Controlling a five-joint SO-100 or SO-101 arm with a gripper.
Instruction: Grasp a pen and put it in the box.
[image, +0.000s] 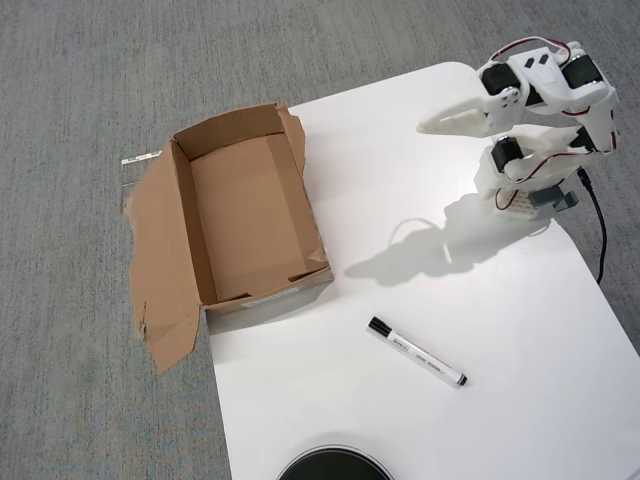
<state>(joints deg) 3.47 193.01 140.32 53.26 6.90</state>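
In the overhead view a slim white pen (417, 352) with a black cap lies diagonally on the white table, cap toward the upper left. The brown cardboard box (245, 210) stands open and empty at the table's left edge, its wide ragged flap (160, 270) folded out over the carpet. My white gripper (432, 125) hovers high above the table's upper right, pointing left, far from the pen and holding nothing. Its fingers look pressed together.
The white table (520, 400) has a rounded top corner and grey carpet around it. The arm's base (525, 185) sits at the right edge with a black cable (598, 225). A dark round object (333, 465) shows at the bottom edge.
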